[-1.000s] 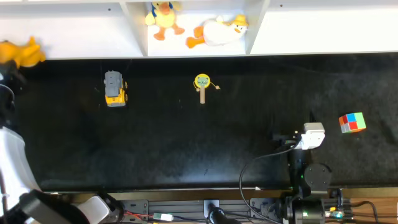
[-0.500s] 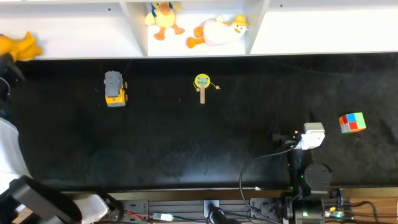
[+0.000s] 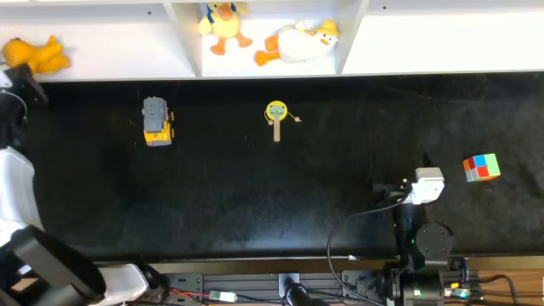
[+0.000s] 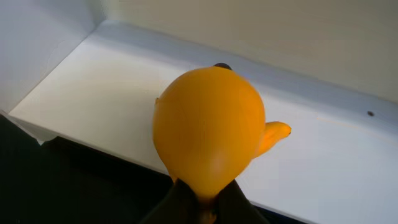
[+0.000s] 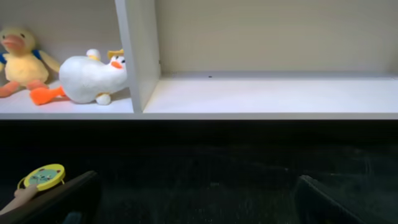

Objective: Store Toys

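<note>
Between the fingers of the left claw (image 4: 202,208), clamped shut: an orange plush toy (image 4: 208,134). Held over the floor of the white shelf (image 4: 93,87), in its left compartment, close to the front lip; touching or not, cannot tell. If released at this spot, could roll off the lip onto the black tabletop (image 3: 255,187), being round and so near the edge. Safer to carry deeper first.

Farther out, well above the tabletop: right claw (image 5: 199,205), fingers spread wide, gripping nothing. Left to store: toy truck (image 3: 156,121), yellow rattle drum (image 3: 276,115), colour cube (image 3: 481,167).
</note>
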